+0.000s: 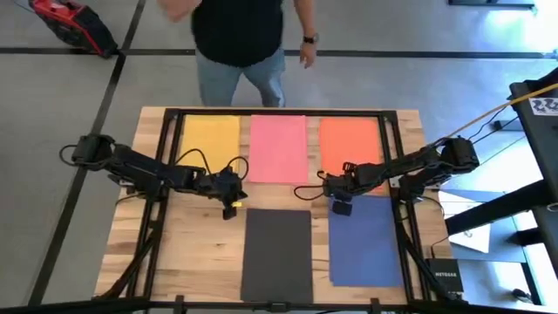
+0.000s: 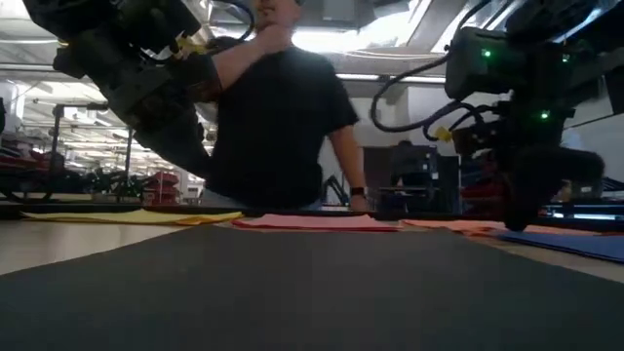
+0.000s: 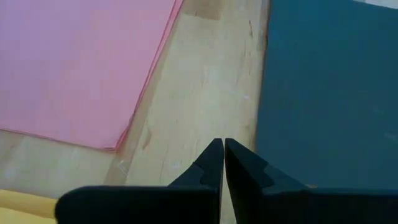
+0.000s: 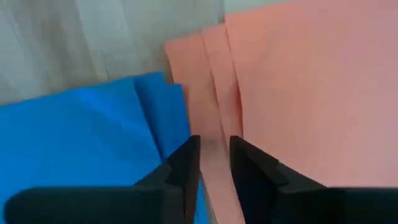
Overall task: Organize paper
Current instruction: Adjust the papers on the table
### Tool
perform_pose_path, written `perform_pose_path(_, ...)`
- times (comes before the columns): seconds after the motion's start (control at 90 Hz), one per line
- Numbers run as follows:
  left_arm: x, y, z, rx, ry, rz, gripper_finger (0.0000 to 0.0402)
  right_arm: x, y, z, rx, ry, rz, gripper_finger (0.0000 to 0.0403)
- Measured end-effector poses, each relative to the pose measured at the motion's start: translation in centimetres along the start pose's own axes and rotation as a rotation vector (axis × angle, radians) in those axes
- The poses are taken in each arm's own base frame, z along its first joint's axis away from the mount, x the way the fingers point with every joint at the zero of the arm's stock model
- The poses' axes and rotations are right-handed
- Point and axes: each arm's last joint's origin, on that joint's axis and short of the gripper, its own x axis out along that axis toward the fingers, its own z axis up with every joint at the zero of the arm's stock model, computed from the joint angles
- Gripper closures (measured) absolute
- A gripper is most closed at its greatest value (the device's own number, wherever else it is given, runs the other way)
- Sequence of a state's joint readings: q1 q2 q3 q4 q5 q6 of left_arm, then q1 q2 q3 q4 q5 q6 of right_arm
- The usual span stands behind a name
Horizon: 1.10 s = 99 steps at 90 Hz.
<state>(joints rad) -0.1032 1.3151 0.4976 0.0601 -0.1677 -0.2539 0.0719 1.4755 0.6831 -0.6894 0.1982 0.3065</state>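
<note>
Right hand [image 4: 214, 165] sits over the orange sheets' [image 1: 350, 150] near corner.
Your right hand's fingers stand slightly parted, holding nothing; the fanned orange edges run straight ahead. Left hand [image 1: 231, 190] is closed, empty.

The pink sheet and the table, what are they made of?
The pink sheet looks like thin matte paper: it lies flat, with stacked edges showing in the left wrist view. The table looks like pale wood, with visible grain and plank lines.
</note>
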Motion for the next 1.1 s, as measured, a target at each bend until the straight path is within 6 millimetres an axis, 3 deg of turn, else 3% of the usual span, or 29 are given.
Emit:
perform_pose_path(0.167, 0.00, 0.00, 0.00, 0.002, 0.000, 0.000, 0.0402, 0.53, -0.16, -0.49, 0.006, -0.004, -0.038, 0.0396)
perform_pose_path(0.5, 0.00, 0.00, 0.00, 0.003, 0.000, 0.000, 0.0402, 0.94, -0.45, -0.88, 0.077, -0.023, -0.106, 0.0401)
perform_pose_path(0.8, 0.00, 0.01, -0.03, 0.001, 0.003, 0.001, 0.0402, 0.08, -0.35, -0.64, 0.086, -0.041, -0.047, 0.0400)
perform_pose_path(1.1, 0.00, 0.06, -0.25, 0.003, 0.025, 0.007, 0.0402, 0.81, -0.01, -0.90, 0.095, -0.064, 0.057, 0.0400)
